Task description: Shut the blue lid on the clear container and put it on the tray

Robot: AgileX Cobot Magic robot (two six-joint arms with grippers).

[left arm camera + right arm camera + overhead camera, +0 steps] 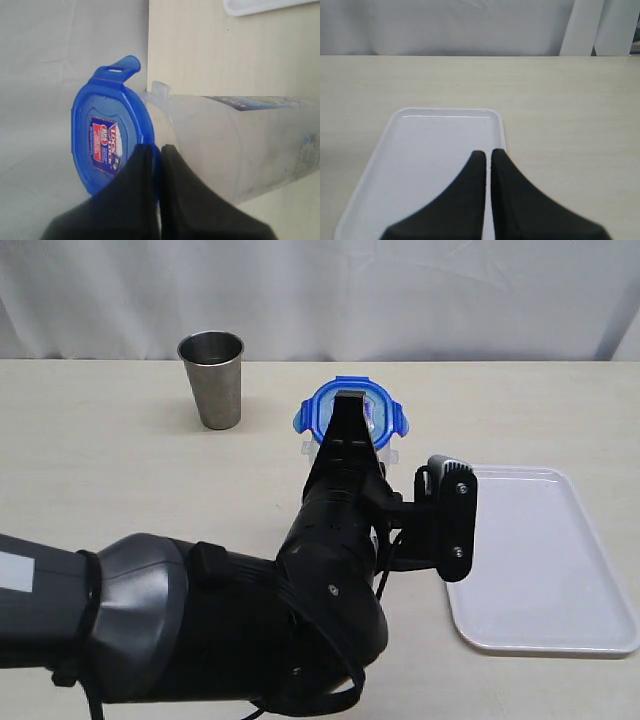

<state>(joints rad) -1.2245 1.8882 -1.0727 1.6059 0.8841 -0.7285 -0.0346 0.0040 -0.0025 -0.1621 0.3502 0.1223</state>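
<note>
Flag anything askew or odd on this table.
The blue lid sits on the clear container, but its flap tabs flare outward rather than lying snapped down, so it looks unlatched. Nothing else stands out.

The blue lid [100,120] is set on the mouth of the clear container [235,145], with one flap stuck out. The white tray [540,550] is laid flat, apart from them.

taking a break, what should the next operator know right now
Left gripper: shut, pinching the edge of the blue lid.
Right gripper: shut, empty, facing the tray.
The lid sits on the clear container, which is held tilted above the table, off the tray; one flap visibly sticks out unlatched.
Left to do: snap the flaps, move the container onto the tray.
</note>
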